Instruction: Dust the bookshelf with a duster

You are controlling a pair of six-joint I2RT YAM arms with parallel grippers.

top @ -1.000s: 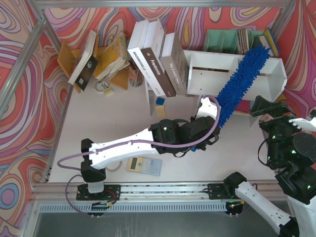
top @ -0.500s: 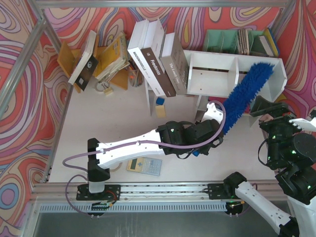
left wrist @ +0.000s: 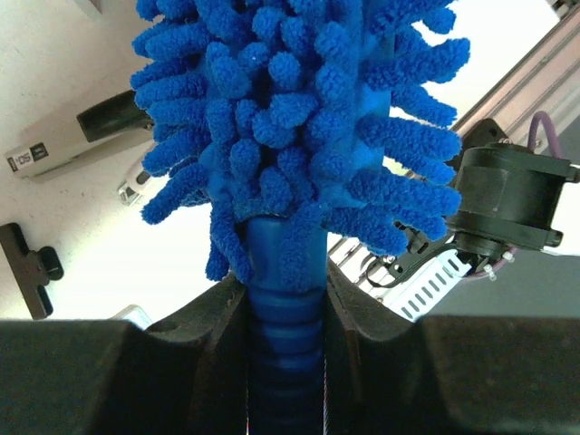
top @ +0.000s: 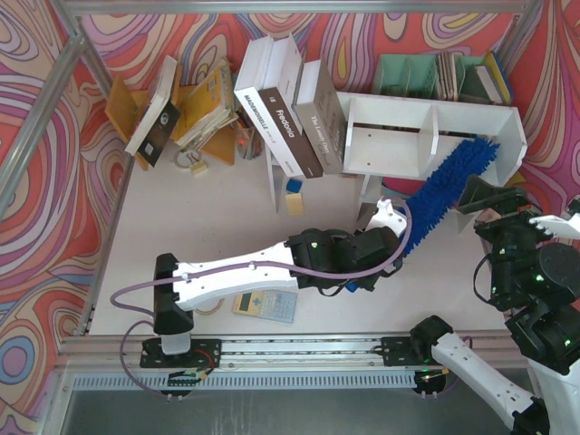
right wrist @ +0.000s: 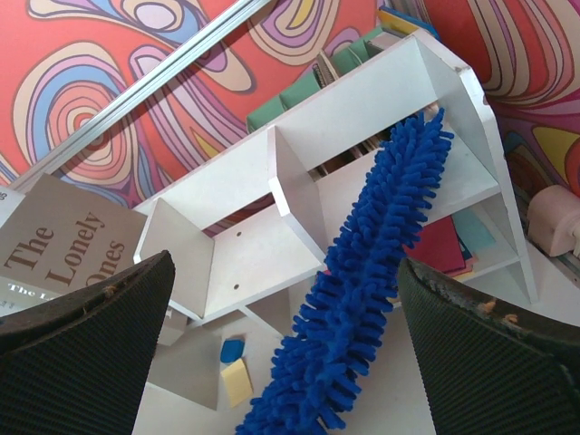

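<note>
1. The left gripper [left wrist: 286, 313] is clamped on the slim ribbed handle of the duster [left wrist: 290, 118]. Its two dark fingers [left wrist: 222, 317] press against either side, just below the fluffy head.
2. In the overhead view, the duster [top: 446, 186] runs diagonally from the left gripper [top: 388, 217], right of the tabletop's middle, toward the far right corner.
3. The duster's tip lies within the right compartment of the bookshelf [top: 390, 109], near the right end panel. I cannot tell whether the fibres press on the boards.
4. The bookshelf stands along the far edge, in the right half of the tabletop. The right wrist view shows the bookshelf [right wrist: 362, 109] with the duster [right wrist: 362, 263] crossing the front of its right box.
5. The right gripper [right wrist: 290, 349] is spread wide, with nothing between its padded fingers [right wrist: 82, 317]. It hangs near the right edge, facing the shelf.
6. A green file organiser [top: 408, 72] sits behind the bookshelf at the far edge.
7. Large books [top: 290, 118] lean just left of the bookshelf.
8. A calculator [top: 265, 304] lies near the near edge, beside the left arm.
</note>
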